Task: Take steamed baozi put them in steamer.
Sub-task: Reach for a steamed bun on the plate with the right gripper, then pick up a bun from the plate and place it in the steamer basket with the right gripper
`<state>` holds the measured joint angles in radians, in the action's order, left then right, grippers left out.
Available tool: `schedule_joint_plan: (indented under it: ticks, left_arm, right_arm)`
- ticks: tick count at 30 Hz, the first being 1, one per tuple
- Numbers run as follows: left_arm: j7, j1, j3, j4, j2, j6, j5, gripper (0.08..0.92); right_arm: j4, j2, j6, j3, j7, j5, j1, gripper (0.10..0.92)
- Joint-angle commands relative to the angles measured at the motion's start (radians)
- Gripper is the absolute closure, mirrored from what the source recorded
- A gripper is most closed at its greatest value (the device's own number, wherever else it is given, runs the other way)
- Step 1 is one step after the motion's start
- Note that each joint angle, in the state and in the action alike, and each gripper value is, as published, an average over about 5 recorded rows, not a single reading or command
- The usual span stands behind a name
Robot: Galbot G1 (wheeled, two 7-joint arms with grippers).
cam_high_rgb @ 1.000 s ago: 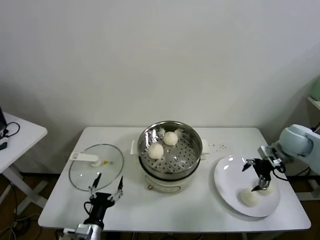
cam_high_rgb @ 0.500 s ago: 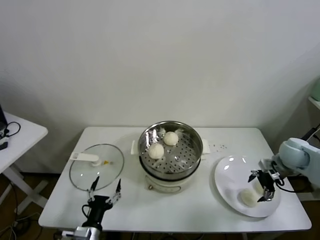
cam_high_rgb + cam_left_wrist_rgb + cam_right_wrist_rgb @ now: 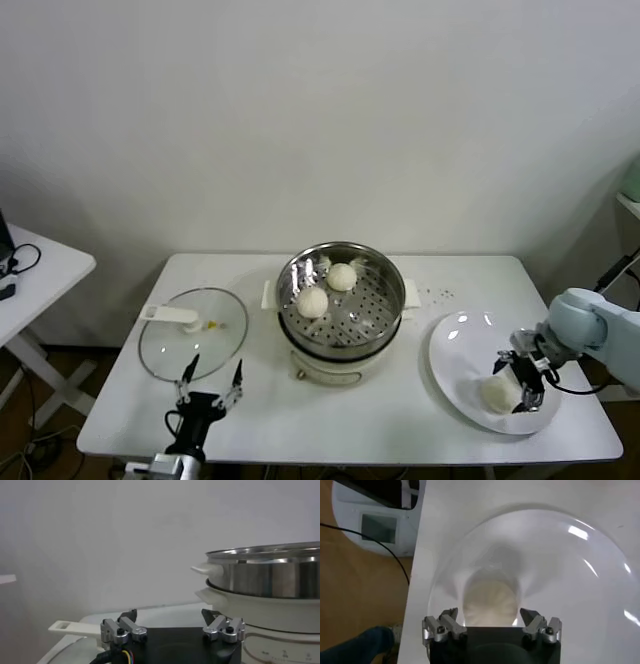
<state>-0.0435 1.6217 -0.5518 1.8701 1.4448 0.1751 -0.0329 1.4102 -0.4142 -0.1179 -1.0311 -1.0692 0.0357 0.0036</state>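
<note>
Nearest to us, at the front edge of the white table (image 3: 400,420), we log the left gripper (image 3: 212,377): parked, fingers spread wide and pointing level away from us, nothing between them. Its own wrist view shows the same, both fingertips (image 3: 131,616) apart with only air between, and the steamer's steel wall (image 3: 272,575) standing beyond.

At the front right we list the white plate (image 3: 460,345). The right gripper (image 3: 523,377) is down over it, the jaws apart on either side of one steamed baozi (image 3: 497,393). The right wrist view shows that bun (image 3: 492,601) lying on the plate (image 3: 580,580) between the spread fingertips (image 3: 451,615); we cannot tell whether the pads touch the dough. Only one bun is plainly seen on the plate; the gripper hides the spot beside it.

Just behind the left gripper we record a flat glass lid (image 3: 170,350) with a white handle (image 3: 168,315), lying on the table to the left of the pot.

At the table's middle we enter the steamer (image 3: 340,305), a shiny round pot on a cream-white base with side handles. Two further buns rest on its perforated floor: one (image 3: 312,301) toward the left, one (image 3: 342,277) toward the back, close together.

Farthest off, a second white table (image 3: 40,275) stands at the left, before the plain wall (image 3: 320,120).
</note>
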Motion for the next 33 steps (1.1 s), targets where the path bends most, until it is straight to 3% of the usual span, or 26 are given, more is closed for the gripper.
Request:
schedule_joint_plan:
  ticks: [1, 9, 16, 24, 33]
  left_arm:
    - [0.0, -0.002, 0.001, -0.002, 0.001, -0.002, 0.001, 0.177]
    - [0.0, -0.003, 0.001, 0.003, 0.004, -0.006, 0.004, 0.177]
    - [0.0, -0.005, 0.004, 0.002, 0.008, -0.007, 0.007, 0.177]
    - [0.0, -0.006, 0.004, 0.002, 0.009, -0.007, 0.007, 0.177]
    - [-0.001, -0.006, 0.007, 0.003, 0.001, -0.011, 0.009, 0.177]
  right_arm:
    - [-0.01, -0.014, -0.001, -0.002, 0.009, -0.008, -0.014, 0.203]
    - [-0.02, -0.032, -0.002, 0.003, 0.009, -0.014, -0.017, 0.209]
    - [-0.018, -0.03, -0.001, 0.004, 0.004, -0.017, -0.014, 0.299]
    - [-0.003, -0.016, 0.002, 0.018, -0.006, -0.001, 0.008, 0.347]
    - [0.092, 0.007, 0.144, -0.001, -0.083, 0.004, 0.308, 0.358]
